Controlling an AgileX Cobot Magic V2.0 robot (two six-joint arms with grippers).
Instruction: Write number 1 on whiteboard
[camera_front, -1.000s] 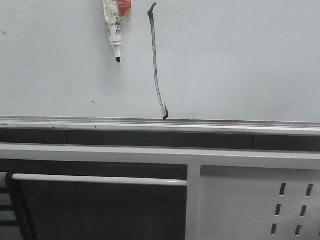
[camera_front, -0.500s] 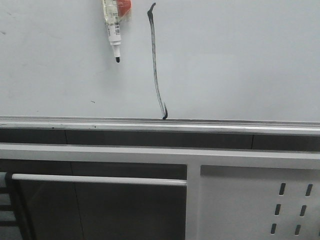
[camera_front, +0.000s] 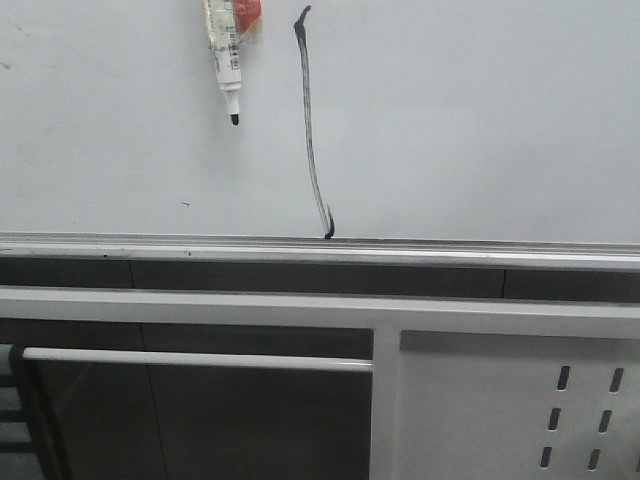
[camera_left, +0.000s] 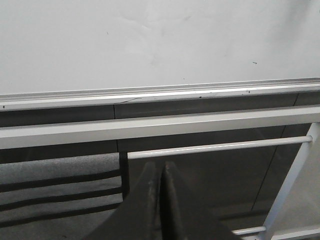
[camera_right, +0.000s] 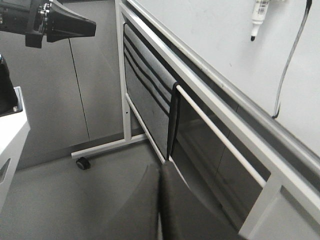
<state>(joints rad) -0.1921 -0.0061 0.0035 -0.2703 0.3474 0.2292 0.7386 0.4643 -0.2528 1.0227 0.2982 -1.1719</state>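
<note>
Front view | number 1 (camera_front: 311, 120) stands near-vertical on the whiteboard (camera_front: 480, 120), foot touching the rail; marker (camera_front: 227, 60) just left of it, holder cut off | left gripper (camera_left: 161, 172) — closed, empty — below the board | right gripper (camera_right: 159, 172) likewise, stroke ahead of it

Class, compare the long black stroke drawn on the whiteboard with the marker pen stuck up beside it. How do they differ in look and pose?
The number 1 is a thin black line; the marker is a thick white barrel with a label and a black tip. The stroke runs down to the silver rail; the pen ends well above it. The stroke bends slightly; the pen is straight. Both stand near vertical on the whiteboard.
</note>
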